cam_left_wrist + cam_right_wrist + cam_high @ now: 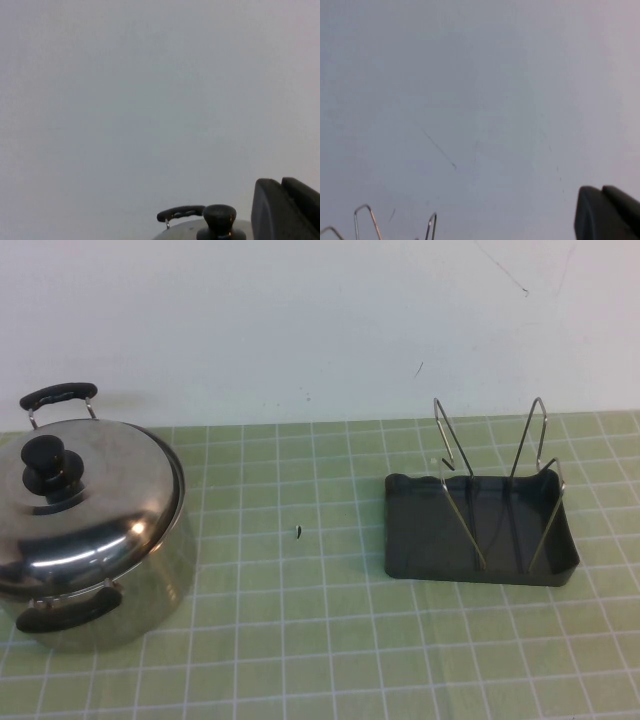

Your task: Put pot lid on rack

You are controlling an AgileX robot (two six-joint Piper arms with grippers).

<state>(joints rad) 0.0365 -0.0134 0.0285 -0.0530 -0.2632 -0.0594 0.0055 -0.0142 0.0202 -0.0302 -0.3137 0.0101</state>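
The shiny domed pot lid with its black knob sits on the steel pot at the table's left. The dark grey rack with two upright wire loops stands at the right, empty. Neither arm shows in the high view. In the left wrist view the left gripper is raised, its two fingers together, with the lid's knob low beside it. In the right wrist view the right gripper is raised, fingers together, with the tips of the rack's wire loops showing.
The pot has two black handles, one at the back and one at the front. A small dark speck lies on the green gridded mat between pot and rack. A white wall stands behind.
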